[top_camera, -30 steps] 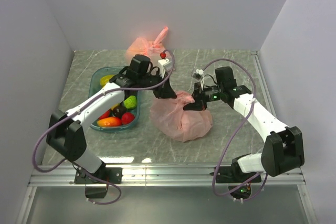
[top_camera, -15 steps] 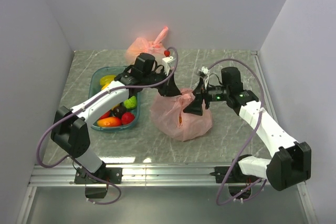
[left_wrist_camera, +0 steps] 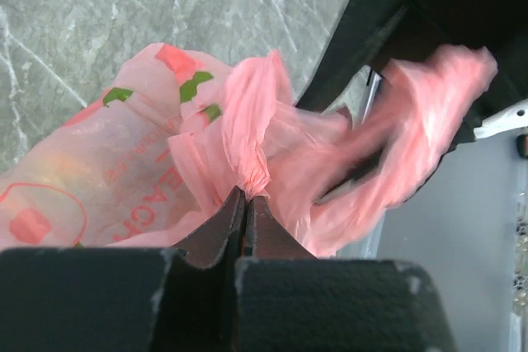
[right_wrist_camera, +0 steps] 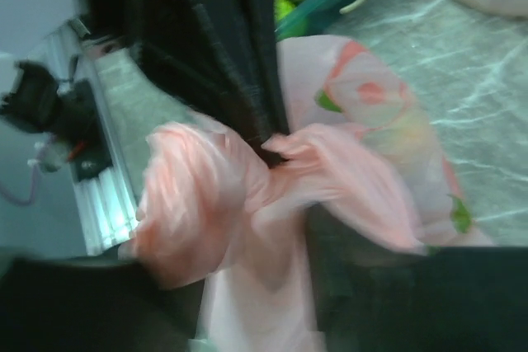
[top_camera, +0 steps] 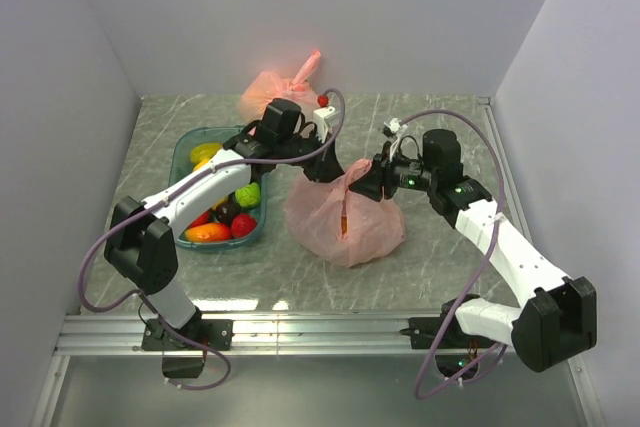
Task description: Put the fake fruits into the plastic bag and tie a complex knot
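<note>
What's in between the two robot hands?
The bunched-up top of the plastic bag sits between the left gripper and the right gripper; the top view shows it.

1 plastic bag (top_camera: 350, 232), 1 paler bag (top_camera: 264, 95), 1 bin (top_camera: 179, 163), approx. 6 fruits (top_camera: 247, 193)
</note>
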You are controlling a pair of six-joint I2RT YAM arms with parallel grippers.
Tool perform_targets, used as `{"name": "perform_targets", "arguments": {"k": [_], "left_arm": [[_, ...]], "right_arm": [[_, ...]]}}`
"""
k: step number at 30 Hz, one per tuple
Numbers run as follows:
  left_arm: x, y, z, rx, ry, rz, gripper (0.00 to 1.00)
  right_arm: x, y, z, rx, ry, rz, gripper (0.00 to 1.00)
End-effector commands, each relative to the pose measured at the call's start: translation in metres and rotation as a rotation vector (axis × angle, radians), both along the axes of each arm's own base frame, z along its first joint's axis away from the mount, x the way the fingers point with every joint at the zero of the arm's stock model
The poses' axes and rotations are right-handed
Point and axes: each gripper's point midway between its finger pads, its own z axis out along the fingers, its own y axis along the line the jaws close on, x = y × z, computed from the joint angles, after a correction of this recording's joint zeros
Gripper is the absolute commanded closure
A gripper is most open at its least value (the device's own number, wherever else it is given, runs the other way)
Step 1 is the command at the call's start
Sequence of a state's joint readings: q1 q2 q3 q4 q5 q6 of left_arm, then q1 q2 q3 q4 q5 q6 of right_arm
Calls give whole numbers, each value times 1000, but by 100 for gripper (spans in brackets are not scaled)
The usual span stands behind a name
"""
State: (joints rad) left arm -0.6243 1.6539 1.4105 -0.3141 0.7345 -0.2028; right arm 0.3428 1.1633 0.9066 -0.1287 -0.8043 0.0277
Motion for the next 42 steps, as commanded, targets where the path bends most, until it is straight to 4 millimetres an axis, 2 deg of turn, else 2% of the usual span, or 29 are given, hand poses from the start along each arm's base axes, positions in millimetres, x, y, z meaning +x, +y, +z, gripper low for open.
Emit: {"name": "perform_targets", "arguments": {"k": [1, 2, 5, 10, 11, 13, 17, 18, 22, 24, 25, 26, 27, 31, 32, 33, 34, 35, 36, 39, 42], "left_arm": [[1, 7, 26, -4, -98, -5, 100], [1, 10, 28, 0, -102, 0, 100], [9, 26, 37, 14, -143, 49, 100], [12, 48, 56, 24, -201, 87, 100], [19, 56, 60, 23, -218, 113, 100], [19, 66, 73, 2, -252, 107, 100], [-5, 64, 89, -60, -246, -5, 100], [-19, 60, 94, -98, -225, -74, 100], [-55, 49, 94, -134, -229, -245, 100], [-74, 46, 90, -134, -221, -301, 100], [-82, 43, 86, -126, -239, -332, 100], [-100, 38, 79, -109, -220, -381, 99], [-109, 37, 68, -92, -220, -409, 100], [-134, 25, 23, 7, -273, -483, 99], [-125, 24, 9, 70, -299, -432, 100], [-123, 24, -13, 118, -296, -416, 100], [-124, 22, -27, 155, -303, -413, 100], [-106, 27, -46, 256, -331, -318, 100], [-103, 28, -70, 315, -310, -298, 100], [-79, 28, -102, 417, -286, -184, 100], [-48, 27, -113, 439, -294, -40, 100]], "right_arm": [[15, -2, 8, 23, 1, -86, 65], [18, -2, 0, 13, 32, -99, 79], [20, -2, -16, 6, 125, -118, 100], [19, -2, -29, 10, 211, -123, 100], [18, -2, -32, 6, 222, -122, 96], [17, -5, -35, -1, 224, -126, 92], [17, -5, -37, 2, 242, -124, 90], [17, -5, -38, 3, 250, -121, 90], [21, -1, -37, 13, 267, -117, 91], [23, -1, -37, 18, 269, -121, 99], [24, -1, -36, 23, 274, -124, 100], [25, -1, -35, 26, 274, -131, 100], [25, 0, -35, 37, 276, -139, 100], [28, 0, -28, 59, 278, -164, 100], [28, 1, -25, 66, 278, -163, 100], [28, 1, -24, 71, 279, -166, 100], [26, 1, -19, 81, 279, -166, 100], [25, 1, -17, 88, 278, -164, 100], [23, 2, -16, 95, 280, -155, 100], [15, 3, -11, 123, 296, -140, 100], [6, 3, -6, 154, 298, -124, 100]]}}
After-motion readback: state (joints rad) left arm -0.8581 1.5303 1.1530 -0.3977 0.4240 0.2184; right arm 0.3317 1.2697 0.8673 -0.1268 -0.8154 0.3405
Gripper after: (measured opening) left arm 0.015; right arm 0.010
